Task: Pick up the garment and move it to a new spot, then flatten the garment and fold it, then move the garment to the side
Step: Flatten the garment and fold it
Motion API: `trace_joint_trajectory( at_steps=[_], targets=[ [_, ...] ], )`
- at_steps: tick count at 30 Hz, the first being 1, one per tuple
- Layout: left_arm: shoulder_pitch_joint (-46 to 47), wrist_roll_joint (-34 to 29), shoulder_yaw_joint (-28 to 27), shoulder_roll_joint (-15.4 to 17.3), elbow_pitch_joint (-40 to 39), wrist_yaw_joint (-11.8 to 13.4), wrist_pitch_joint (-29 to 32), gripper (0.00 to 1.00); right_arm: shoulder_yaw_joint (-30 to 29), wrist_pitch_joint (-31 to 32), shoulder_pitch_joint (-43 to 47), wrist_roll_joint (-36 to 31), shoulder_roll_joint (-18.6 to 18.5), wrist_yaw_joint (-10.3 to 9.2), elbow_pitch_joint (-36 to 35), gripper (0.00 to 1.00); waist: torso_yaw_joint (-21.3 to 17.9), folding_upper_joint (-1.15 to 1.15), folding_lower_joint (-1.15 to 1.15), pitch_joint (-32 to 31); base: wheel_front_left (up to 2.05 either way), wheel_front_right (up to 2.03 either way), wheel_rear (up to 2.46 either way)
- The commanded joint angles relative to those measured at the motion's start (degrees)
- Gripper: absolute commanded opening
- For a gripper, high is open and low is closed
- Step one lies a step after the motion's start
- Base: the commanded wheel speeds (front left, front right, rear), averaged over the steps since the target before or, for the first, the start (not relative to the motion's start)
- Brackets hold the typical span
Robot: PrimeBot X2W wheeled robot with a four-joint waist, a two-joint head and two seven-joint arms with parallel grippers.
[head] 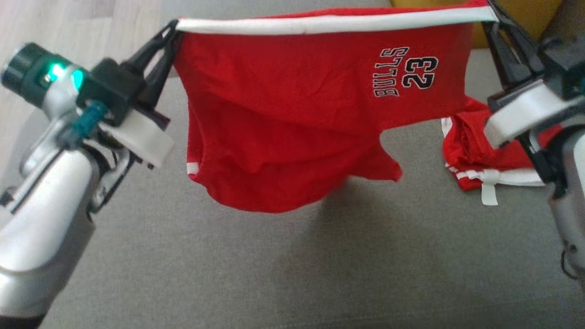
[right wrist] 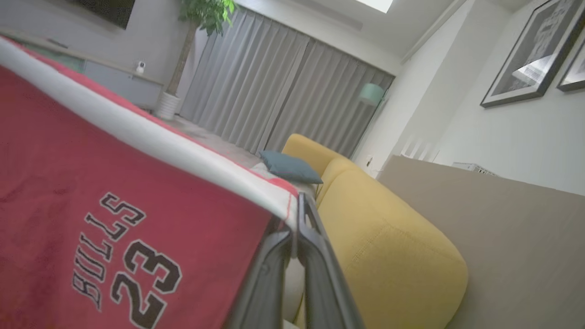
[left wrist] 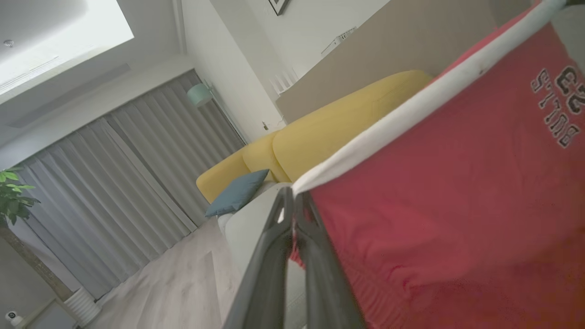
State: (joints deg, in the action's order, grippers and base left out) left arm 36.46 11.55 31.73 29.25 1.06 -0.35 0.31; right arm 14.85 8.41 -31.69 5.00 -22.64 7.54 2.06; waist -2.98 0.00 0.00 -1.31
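Now: left tool [head: 172,28], right tool [head: 491,13] each clamped on white side stripe of red shorts [head: 297,114], stretched above grey cushion [head: 274,274].

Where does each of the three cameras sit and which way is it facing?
Head view: on the head, looking down at grey upholstery; left hand and right hand stretch the red garment.
Left wrist view: on that wrist, looking up along its fingers toward curtains.
Right wrist view: likewise, along its own fingers.
Shared: both wrist views show the yellow sofa.
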Motion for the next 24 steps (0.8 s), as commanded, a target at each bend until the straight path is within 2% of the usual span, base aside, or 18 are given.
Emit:
trace_joint_trajectory(
  at_steps=[1, 4, 7, 11, 14, 16, 19, 21, 24],
  targets=[
    [5.4, 0.8, -3.8, 2.6, -1.6, -0.2, 1.1, 0.00, 1.4, 1.8, -3.8, 0.7, -1.4, -0.05, -1.9, 0.00, -0.4, 0.00, 0.00, 1.7, 0.00, 0.00, 0.00],
    [10.0, 1.4, -4.3, 3.2, -0.2, -2.0, 3.2, 0.00, 4.3, 4.3, -10.7, 2.9, -3.5, -0.05, -1.0, 0.00, -1.0, 0.00, 0.00, 6.2, 0.00, 0.00, 0.00],
    [17.0, 1.5, -4.1, 2.9, 3.4, -4.0, 4.1, 0.00, 7.0, 4.7, -20.3, 4.4, -5.6, -0.05, 3.6, 0.00, -1.0, 0.00, 0.00, 11.7, 0.00, 0.00, 0.00],
    [29.1, 0.5, -3.6, 1.3, 11.3, -5.6, 3.2, 0.00, 9.4, 1.9, -34.4, 5.6, -5.9, -0.05, 13.7, 0.00, -0.4, 0.00, 0.00, 19.5, 0.00, 0.00, 0.00],
    [38.6, -1.0, -3.5, -1.0, 19.3, -5.9, 0.2, 0.00, 9.4, -3.0, -44.3, 4.4, -4.2, -0.05, 23.4, 0.00, 0.1, 0.00, 0.00, 23.6, 0.00, 0.00, 0.00],
    [44.5, -2.2, -3.6, -2.7, 24.1, -5.2, -2.7, 0.00, 7.8, -6.9, -50.4, 2.7, -2.7, -0.05, 29.7, 0.00, 0.6, 0.00, 0.00, 25.9, 0.00, 0.00, 0.00],
    [51.1, -3.5, -4.3, -5.4, 30.6, -2.9, -8.4, 0.00, 2.5, -14.3, -57.4, -1.8, 0.0, -0.05, 37.8, 0.00, 1.4, 0.00, 0.00, 27.9, 0.00, 0.00, 0.00],
    [54.0, -3.4, -5.0, -6.9, 34.2, -1.9, -12.1, 0.00, -1.6, -18.6, -60.5, -4.5, 2.0, -0.05, 42.0, 0.00, 1.9, 0.00, 0.00, 29.0, 0.00, 0.00, 0.00],
    [55.6, -3.1, -5.3, -8.9, 37.7, -1.3, -14.6, 0.00, -5.5, -21.8, -62.4, -7.9, 4.9, -0.05, 46.6, 0.00, 2.6, 0.00, 0.00, 30.6, 0.00, 0.00, 0.00]
  ],
)
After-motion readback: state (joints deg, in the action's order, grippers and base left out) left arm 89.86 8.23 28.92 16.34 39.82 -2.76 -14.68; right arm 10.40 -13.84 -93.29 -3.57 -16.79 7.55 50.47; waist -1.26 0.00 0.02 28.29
